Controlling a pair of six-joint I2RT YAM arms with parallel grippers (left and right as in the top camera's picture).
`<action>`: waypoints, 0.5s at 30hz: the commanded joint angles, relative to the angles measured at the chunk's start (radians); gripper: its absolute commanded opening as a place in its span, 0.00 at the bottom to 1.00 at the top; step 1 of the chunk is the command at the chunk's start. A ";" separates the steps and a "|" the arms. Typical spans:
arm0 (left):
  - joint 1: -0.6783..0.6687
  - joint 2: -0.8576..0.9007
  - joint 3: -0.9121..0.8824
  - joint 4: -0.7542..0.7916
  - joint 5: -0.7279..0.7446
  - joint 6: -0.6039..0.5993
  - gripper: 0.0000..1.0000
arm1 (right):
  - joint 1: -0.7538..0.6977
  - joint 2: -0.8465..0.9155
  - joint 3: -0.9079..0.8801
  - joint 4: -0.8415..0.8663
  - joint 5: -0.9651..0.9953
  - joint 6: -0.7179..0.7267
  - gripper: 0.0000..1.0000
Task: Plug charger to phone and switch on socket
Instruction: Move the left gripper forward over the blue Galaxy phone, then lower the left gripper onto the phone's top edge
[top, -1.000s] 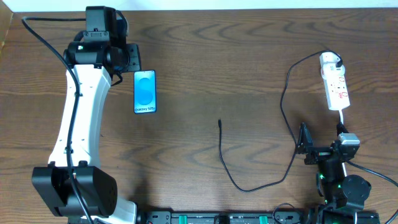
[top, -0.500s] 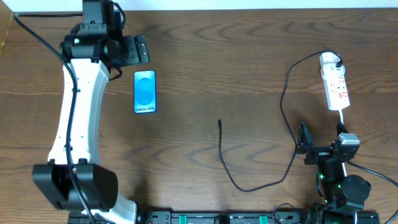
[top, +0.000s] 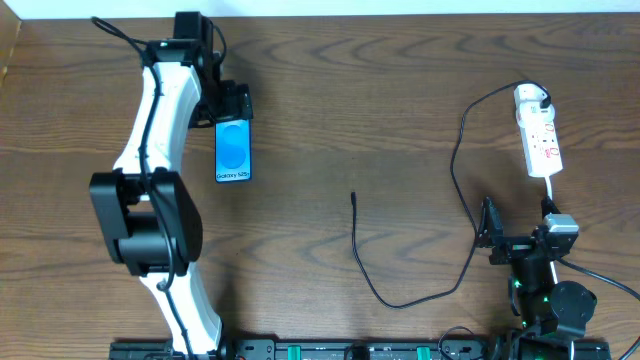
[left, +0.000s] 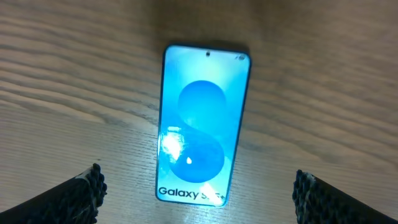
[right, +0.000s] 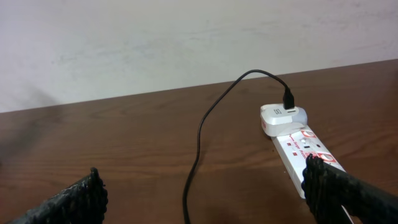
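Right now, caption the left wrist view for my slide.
Open left gripper hovers over the lit phone on the table.

Screen on the phone (left: 205, 124) is bright blue with a darker S-swirl, plus dark lettering at its 6 o'clock end. The socket (top: 540, 140) is white with red markings, charger (top: 355, 235) cable black, bench (top: 400, 90) dark brown woodgrain.
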 joint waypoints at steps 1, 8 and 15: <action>0.002 0.034 0.016 -0.011 -0.005 0.024 0.98 | 0.004 -0.006 -0.001 -0.005 0.004 0.004 0.99; 0.002 0.097 0.013 -0.017 -0.005 0.023 0.98 | 0.004 -0.006 -0.001 -0.005 0.004 0.004 0.99; 0.000 0.143 -0.019 0.006 -0.005 0.024 0.98 | 0.004 -0.006 -0.001 -0.005 0.004 0.004 0.99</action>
